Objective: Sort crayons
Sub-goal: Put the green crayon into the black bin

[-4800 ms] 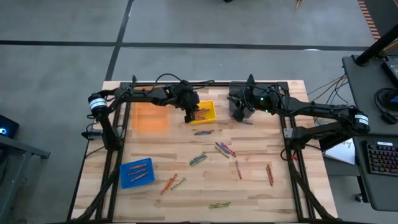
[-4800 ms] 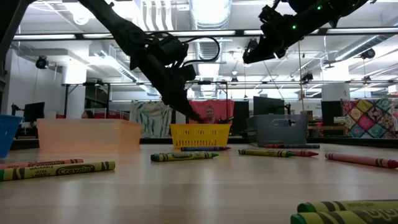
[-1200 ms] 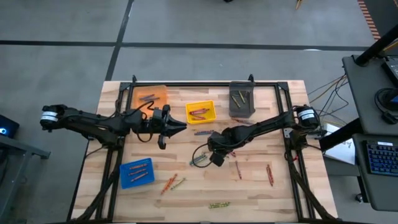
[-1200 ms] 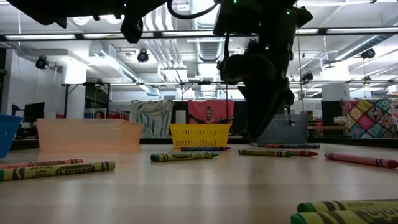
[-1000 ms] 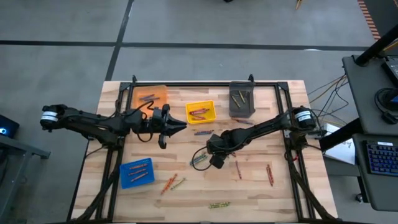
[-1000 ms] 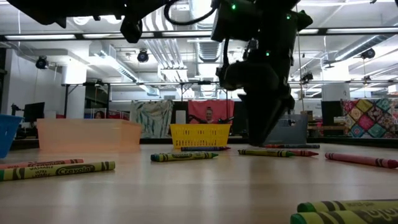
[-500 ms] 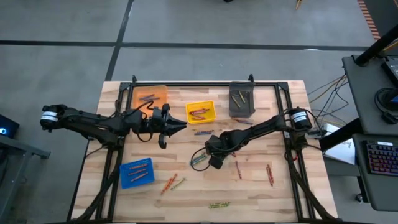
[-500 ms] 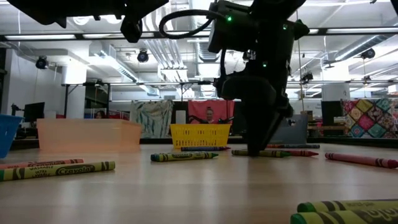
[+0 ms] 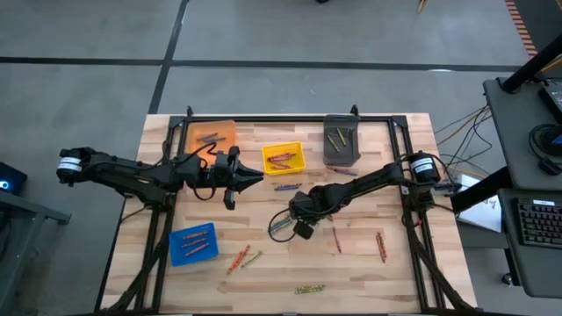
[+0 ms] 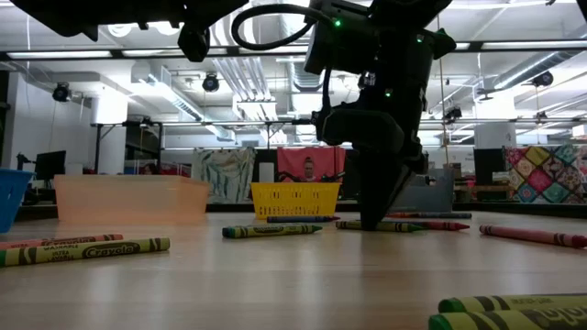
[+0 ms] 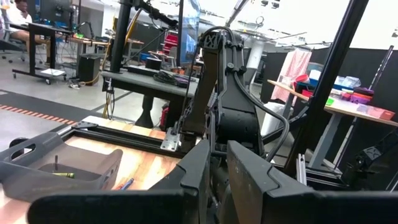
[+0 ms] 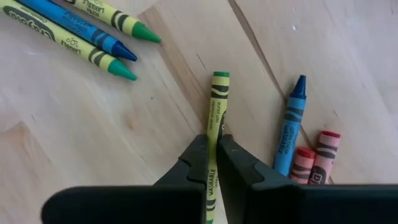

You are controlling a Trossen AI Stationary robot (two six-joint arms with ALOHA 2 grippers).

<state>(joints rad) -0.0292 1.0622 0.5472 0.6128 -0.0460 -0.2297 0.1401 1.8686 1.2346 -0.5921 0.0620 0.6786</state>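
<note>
Right end effector (image 12: 212, 151) down at mid-counter (image 9: 369, 272), fingers pinched onto a green crayon (image 12: 216, 109) lying flat on the wood (a blue crayon (image 12: 290, 124) and two red ones just beside it). Left end effector (image 9: 255, 178) hangs near the yellow bin (image 9: 284, 158), fingers nearly together, holding nothing visible.

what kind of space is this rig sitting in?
Looks like an indoor robotics lab or workshop. The low view shows exposed ceiling ducts and strip lights over an open hall; the left wrist view shows workbenches with cables and gear; the high view shows a desk with a keyboard beside the table.
</note>
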